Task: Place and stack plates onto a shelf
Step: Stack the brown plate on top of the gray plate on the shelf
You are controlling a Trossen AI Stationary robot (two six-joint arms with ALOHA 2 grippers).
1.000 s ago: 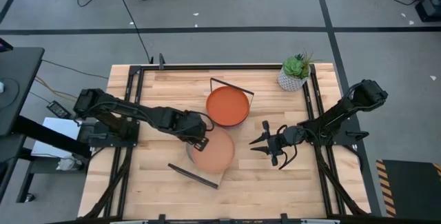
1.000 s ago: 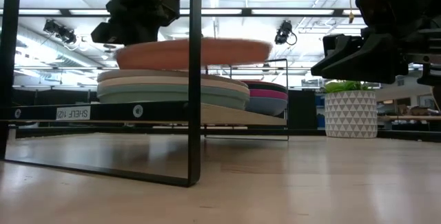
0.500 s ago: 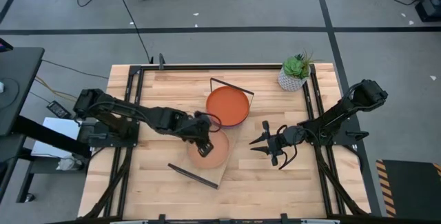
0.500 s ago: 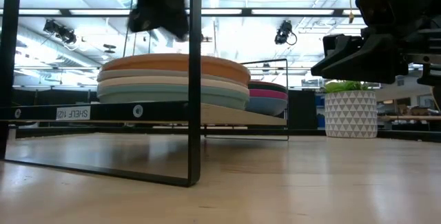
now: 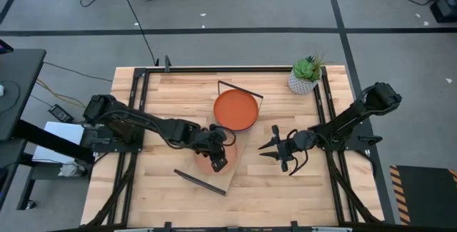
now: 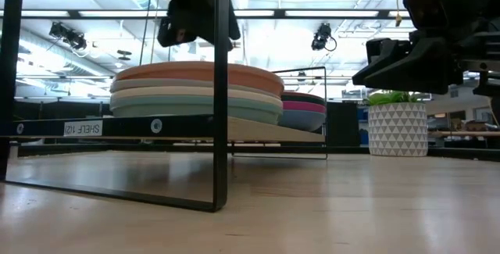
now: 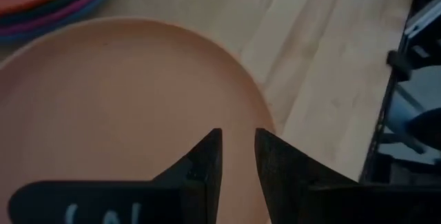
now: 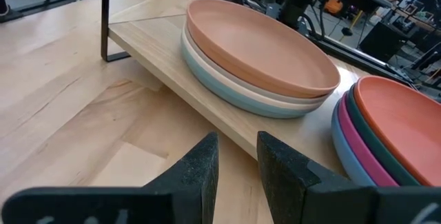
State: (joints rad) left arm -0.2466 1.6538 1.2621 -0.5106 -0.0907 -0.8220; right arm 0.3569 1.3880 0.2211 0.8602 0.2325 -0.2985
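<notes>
The peach plate (image 5: pixel 203 163) (image 7: pixel 124 100) lies on top of the near stack (image 8: pixel 255 45) (image 6: pixel 195 70), over a cream and a pale blue-green plate. That stack rests on the light-wood shelf board (image 8: pixel 227 124) (image 6: pixel 86 127). The far stack on the same board is topped by the orange plate (image 5: pixel 235 111) (image 8: pixel 406 114), with teal, pink and blue rims under it. My left gripper (image 5: pixel 220 162) (image 7: pixel 238 148) (image 6: pixel 195 19) hovers just above the peach plate with a narrow gap between its fingers. My right gripper (image 5: pixel 268 148) (image 8: pixel 236 151) waits to the right of the shelf, slightly open and holding nothing.
Black wire frames stand at the shelf's near end (image 5: pixel 200 180) (image 6: pixel 221 90) and far end (image 5: pixel 240 89). A white patterned plant pot (image 5: pixel 305 75) (image 6: pixel 397 129) sits at the table's far right corner. Bare tabletop (image 5: pixel 285 196) lies near and right of the shelf.
My left gripper set the peach plate down on the near stack and let go. The plate was held just above the stack and now lies flat on it. The gripper then moved toward the table's right and near edges, over the plate's middle. The right arm kept still.
</notes>
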